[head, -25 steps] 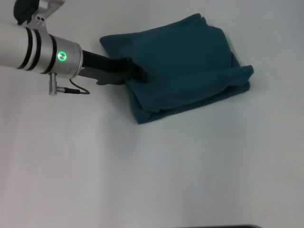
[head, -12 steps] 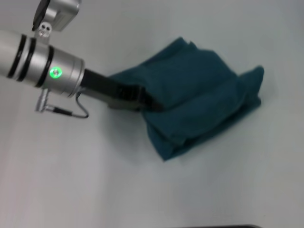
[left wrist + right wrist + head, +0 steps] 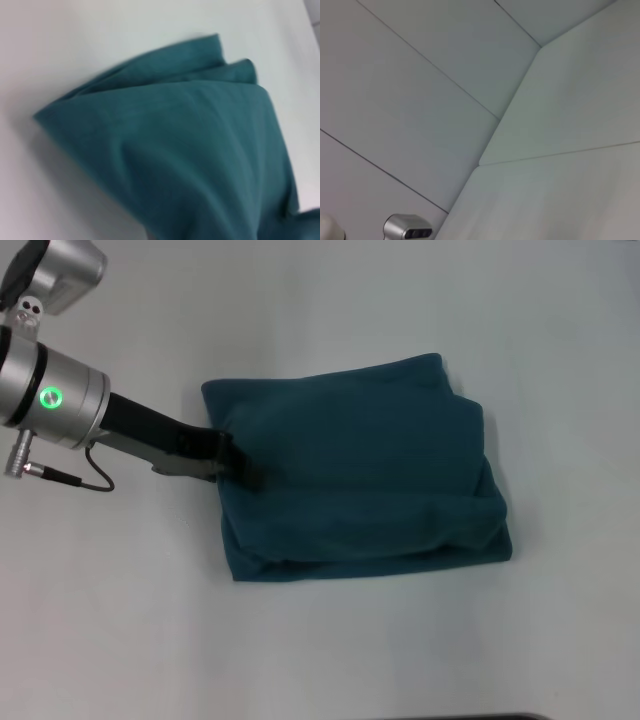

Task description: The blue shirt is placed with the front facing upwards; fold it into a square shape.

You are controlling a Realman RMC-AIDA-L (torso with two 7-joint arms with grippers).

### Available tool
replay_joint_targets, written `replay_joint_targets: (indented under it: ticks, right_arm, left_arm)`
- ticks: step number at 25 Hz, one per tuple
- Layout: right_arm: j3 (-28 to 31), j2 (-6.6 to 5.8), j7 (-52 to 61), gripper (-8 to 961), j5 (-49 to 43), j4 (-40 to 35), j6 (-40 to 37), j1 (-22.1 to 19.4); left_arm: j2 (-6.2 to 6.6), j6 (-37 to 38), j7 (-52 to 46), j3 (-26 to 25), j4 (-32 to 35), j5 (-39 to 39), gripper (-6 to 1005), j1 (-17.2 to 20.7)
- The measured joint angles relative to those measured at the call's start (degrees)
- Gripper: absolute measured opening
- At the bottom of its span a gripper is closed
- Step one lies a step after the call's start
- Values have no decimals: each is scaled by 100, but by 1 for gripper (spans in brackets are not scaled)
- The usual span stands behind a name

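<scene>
1. The shirt (image 3: 360, 470) lay on the white table (image 3: 330, 660) as a compact, roughly square bundle of several layers, near the middle of the head view and slightly toward the robot's right.
2. Half a second before, the bundle had been skewed and partly lifted, its near-left corner dragged downward. By this moment it had settled flat again, with its edges closer to parallel with the table's sides.
3. The left gripper (image 3: 238, 468) sat at the bundle's left edge, its tips buried in the cloth. Whether it was pinching the fabric or merely pushed in could not be told, since the fold hid the fingers.
4. The left arm had also swung: its silver wrist now stood farther left and lower than a second earlier, and the bundle had shifted with it.
5. The left wrist view showed only stacked teal layers with rounded folded edges, no print visible.
6. The right gripper was out of sight; its wrist camera faced pale wall panels, so that arm looked parked.
7. In my judgement the folding itself was done, and this was a final squaring-up. Only letting go and withdrawing seemed left.
</scene>
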Motion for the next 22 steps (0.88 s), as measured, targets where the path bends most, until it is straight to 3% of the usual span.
replay_joint_targets:
  ticks: [6, 16, 22]
  right_arm:
    - [-37, 17, 0, 698, -7, 10, 9, 38]
    - [-38, 27, 0, 697, -20, 9, 19, 33]
    - [-40, 19, 0, 697, -26, 7, 36, 15]
  left_arm:
    - [7, -214, -38, -9, 48, 43, 176, -17]
    - [171, -215, -328, -155, -174, 59, 228, 120]
    - [314, 159, -404, -448, -350, 65, 259, 273]
